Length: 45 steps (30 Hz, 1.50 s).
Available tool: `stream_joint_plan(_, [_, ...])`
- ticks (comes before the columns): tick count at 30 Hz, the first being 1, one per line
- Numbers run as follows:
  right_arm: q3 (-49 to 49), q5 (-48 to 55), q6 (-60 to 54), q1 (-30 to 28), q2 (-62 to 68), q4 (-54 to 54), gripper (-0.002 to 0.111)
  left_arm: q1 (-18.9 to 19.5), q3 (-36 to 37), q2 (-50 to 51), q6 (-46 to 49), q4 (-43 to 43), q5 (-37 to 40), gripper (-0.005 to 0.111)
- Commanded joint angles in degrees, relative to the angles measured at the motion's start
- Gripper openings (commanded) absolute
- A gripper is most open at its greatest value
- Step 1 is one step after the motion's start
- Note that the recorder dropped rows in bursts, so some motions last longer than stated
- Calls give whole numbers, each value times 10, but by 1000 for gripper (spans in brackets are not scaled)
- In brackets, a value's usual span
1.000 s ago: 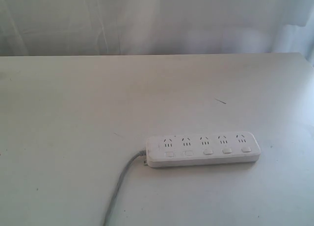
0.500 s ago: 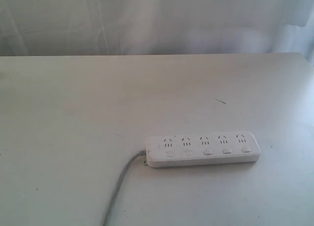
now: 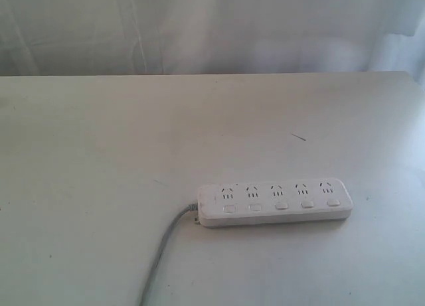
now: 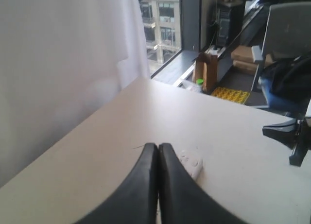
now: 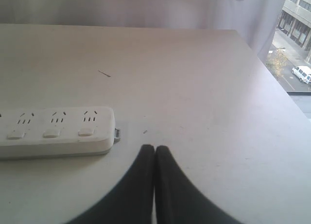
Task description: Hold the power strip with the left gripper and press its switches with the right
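We find the power strip [image 3: 275, 202] lying flat on the table [image 3: 99, 153], right of centre, its switches [image 3: 281, 204] facing up. We judge them pressable from above, though nothing pins the strip. The left gripper [image 4: 158, 146] and right gripper [image 5: 154, 148] hover clear of it, each with fingers pressed together.

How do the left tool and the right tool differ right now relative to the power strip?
The left tool overlaps the power strip in its view; the right tool has bare table between. The left tool's camera catches only one rounded end, the right tool's three switches. Both tools are shut, empty and off the strip.
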Motion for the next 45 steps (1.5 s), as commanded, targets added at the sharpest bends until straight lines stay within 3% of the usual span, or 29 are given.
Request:
stream_joint_plan(1, [1, -8, 1, -3, -3, 0, 0, -3, 0, -3, -11, -41, -1, 0])
stream_joint_plan(9, [1, -8, 1, -3, -3, 0, 0, -3, 0, -3, 12, -35, 84, 0])
stream_joint_plan(14, [1, -8, 1, -3, -3, 0, 0, -3, 0, -3, 56, -62, 91, 0])
stream_joint_plan(17, [1, -8, 1, -3, -3, 0, 0, -3, 0, -3, 66, -61, 65, 0])
stream_joint_plan(20, [1, -8, 1, -3, -3, 0, 0, -3, 0, -3, 50, -26, -12, 0])
stream_joint_plan(24, [1, -8, 1, -3, -3, 0, 0, -3, 0, -3, -49, 63, -112, 0])
stream_joint_plan(29, [1, -8, 1, -3, -3, 0, 0, -3, 0, -3, -228, 195, -166, 0])
stream_joint_plan(34, [1, -8, 1, -3, -3, 0, 0, -3, 12, -3, -256, 203, -178, 0])
stream_joint_plan(39, [1, -8, 1, -3, -3, 0, 0, -3, 69, -3, -443, 216, -236, 0])
stream_joint_plan(45, [1, -8, 1, -3, -3, 0, 0, -3, 142, -19, -507, 262, -302, 0])
